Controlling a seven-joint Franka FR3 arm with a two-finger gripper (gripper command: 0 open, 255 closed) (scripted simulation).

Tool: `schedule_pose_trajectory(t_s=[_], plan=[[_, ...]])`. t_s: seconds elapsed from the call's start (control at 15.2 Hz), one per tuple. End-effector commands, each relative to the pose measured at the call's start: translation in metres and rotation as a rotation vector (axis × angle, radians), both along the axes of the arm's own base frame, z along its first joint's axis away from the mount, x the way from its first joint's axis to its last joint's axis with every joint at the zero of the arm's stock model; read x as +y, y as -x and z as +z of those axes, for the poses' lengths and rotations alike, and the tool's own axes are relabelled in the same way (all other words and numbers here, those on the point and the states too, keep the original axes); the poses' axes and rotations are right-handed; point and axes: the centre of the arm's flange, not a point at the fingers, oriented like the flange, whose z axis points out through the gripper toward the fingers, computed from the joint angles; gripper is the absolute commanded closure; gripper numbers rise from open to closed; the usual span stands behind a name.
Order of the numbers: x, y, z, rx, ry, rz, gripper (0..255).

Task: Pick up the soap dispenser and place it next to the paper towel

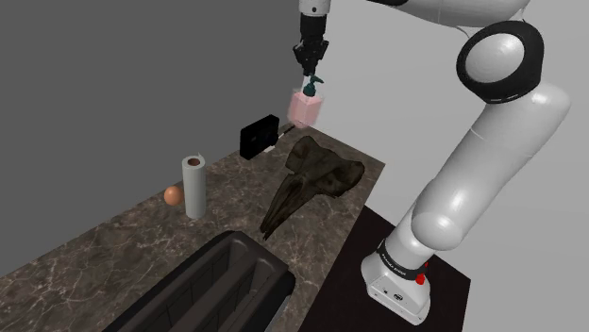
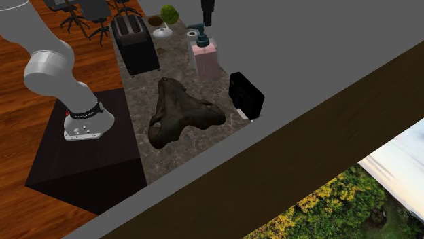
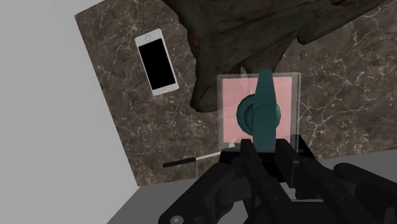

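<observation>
A pink soap dispenser (image 1: 305, 107) with a teal pump hangs in the air above the back of the dark marble counter (image 1: 142, 236). My gripper (image 1: 310, 72) is shut on the pump from above. In the wrist view the fingers (image 3: 249, 151) clasp the teal pump (image 3: 257, 111) over the pink body (image 3: 232, 105). From the second exterior view the soap dispenser (image 2: 206, 58) hangs under the gripper (image 2: 205, 26). The white paper towel roll (image 1: 194, 186) stands upright on the counter, well off toward the shoulder view's left of the dispenser.
A dark brown skull-like object (image 1: 311, 181) lies on the counter below the dispenser. A black box (image 1: 258, 136) stands at the back edge, and a white phone (image 3: 156, 62) lies nearby. An orange egg (image 1: 173, 195) sits beside the roll. A black two-slot toaster stands at the near left.
</observation>
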Motion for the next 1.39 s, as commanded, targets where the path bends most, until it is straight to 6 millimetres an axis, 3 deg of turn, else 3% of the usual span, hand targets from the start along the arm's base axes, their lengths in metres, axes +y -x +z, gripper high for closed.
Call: schedule_pose_trajectory(t_s=[0.0, 1.32], plan=[[0.026, 0.004, 0.000, 0.000, 0.001, -0.001, 255], [0.286, 0.051, 0.000, 0.000, 0.001, -0.001, 255]])
